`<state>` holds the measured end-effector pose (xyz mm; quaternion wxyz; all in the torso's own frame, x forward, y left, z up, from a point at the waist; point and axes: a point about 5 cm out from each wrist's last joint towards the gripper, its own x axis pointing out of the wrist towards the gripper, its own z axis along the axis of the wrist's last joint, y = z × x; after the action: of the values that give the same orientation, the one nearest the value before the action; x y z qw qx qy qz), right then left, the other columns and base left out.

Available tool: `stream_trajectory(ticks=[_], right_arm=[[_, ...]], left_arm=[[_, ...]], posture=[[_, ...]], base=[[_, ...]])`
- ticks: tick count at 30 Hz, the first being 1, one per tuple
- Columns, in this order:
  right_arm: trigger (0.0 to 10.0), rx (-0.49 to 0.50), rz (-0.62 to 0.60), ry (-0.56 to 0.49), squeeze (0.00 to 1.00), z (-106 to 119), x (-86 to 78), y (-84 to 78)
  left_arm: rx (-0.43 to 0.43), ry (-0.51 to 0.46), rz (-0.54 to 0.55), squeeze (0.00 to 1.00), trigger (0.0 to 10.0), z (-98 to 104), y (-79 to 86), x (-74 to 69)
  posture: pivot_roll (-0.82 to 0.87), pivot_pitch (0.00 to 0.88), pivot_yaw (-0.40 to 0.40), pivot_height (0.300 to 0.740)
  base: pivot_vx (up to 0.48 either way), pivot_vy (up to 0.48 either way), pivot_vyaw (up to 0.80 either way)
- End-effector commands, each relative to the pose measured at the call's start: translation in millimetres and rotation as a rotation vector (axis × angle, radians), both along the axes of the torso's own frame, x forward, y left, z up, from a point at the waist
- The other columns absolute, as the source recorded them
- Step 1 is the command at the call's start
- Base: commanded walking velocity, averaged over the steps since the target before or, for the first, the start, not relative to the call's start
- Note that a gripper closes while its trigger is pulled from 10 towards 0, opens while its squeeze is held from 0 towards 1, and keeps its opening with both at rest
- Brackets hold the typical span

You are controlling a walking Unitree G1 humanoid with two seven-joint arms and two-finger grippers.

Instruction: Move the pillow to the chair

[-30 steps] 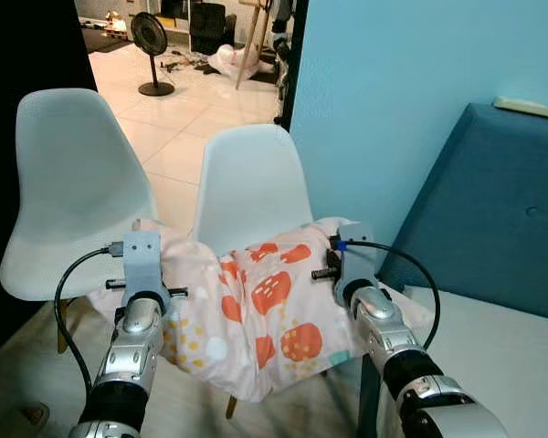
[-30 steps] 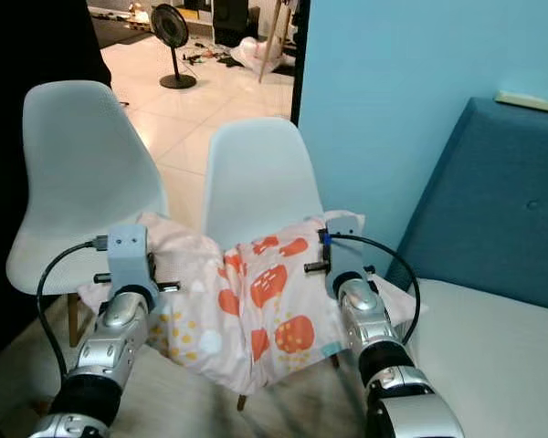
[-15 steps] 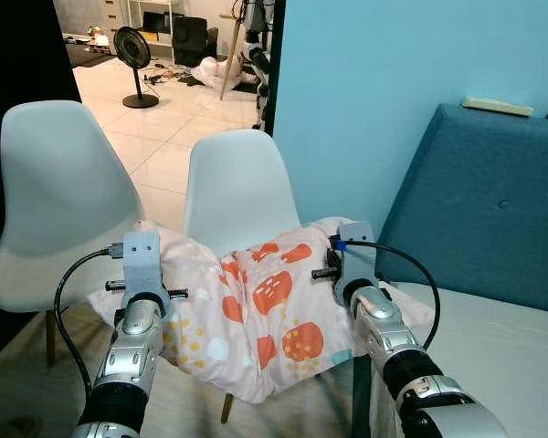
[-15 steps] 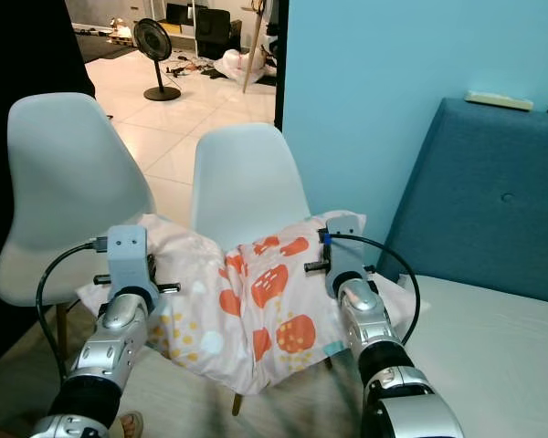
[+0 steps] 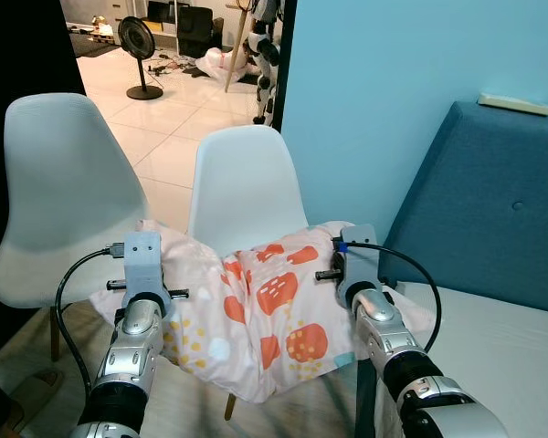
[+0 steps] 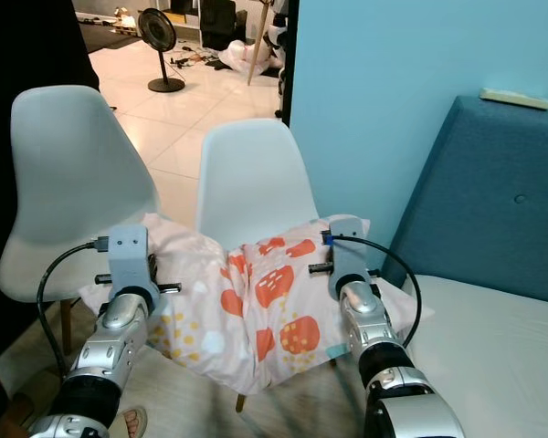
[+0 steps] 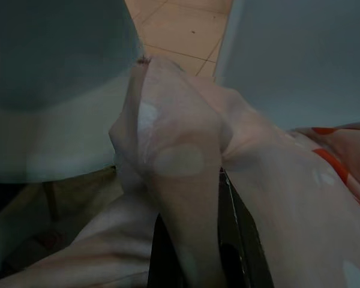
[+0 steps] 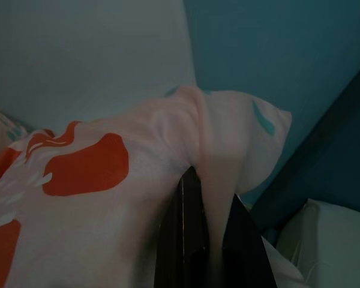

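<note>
1. While both arms reach forward, the pillow [image 5: 256,315] hangs between them, sagging in the middle, in front of the nearer chair [image 5: 242,187].
2. Its left corner is pinched in the left tool [image 7: 195,240], whose black fingers [image 7: 240,249] are closed on a fold of pale fabric.
3. Its right corner is clamped in the right tool [image 8: 204,234], fingers [image 8: 189,228] closed around the cloth.
4. Both forearms are held level and roughly parallel, wrists raised, the pillow's lower edge drooping over the chair seat.
5. A second chair [image 5: 64,182] stands to the left, a bed with a blue headboard [image 5: 489,210] to the right.
</note>
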<state>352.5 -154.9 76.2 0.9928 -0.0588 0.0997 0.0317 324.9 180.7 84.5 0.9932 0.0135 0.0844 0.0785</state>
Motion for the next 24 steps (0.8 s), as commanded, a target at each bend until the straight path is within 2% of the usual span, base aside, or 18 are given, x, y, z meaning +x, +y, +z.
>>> stream_trajectory(ticks=[1,24], right_arm=[[10.0,-0.001,0.002,-0.038,0.0,6.9,3.2,-0.1],[10.0,0.012,-0.007,-0.042,0.0,6.7,2.8,0.1]], left_arm=[[0.001,-0.056,-0.038,0.0,10.0,9.4,-6.3,2.9],[0.0,-0.075,-0.076,0.0,10.0,11.8,-10.1,2.5]], posture=[[-0.02,0.024,-0.073,0.72],[-0.02,0.017,-0.067,0.72]], base=[[0.0,0.0,0.0],[0.339,0.0,0.0]])
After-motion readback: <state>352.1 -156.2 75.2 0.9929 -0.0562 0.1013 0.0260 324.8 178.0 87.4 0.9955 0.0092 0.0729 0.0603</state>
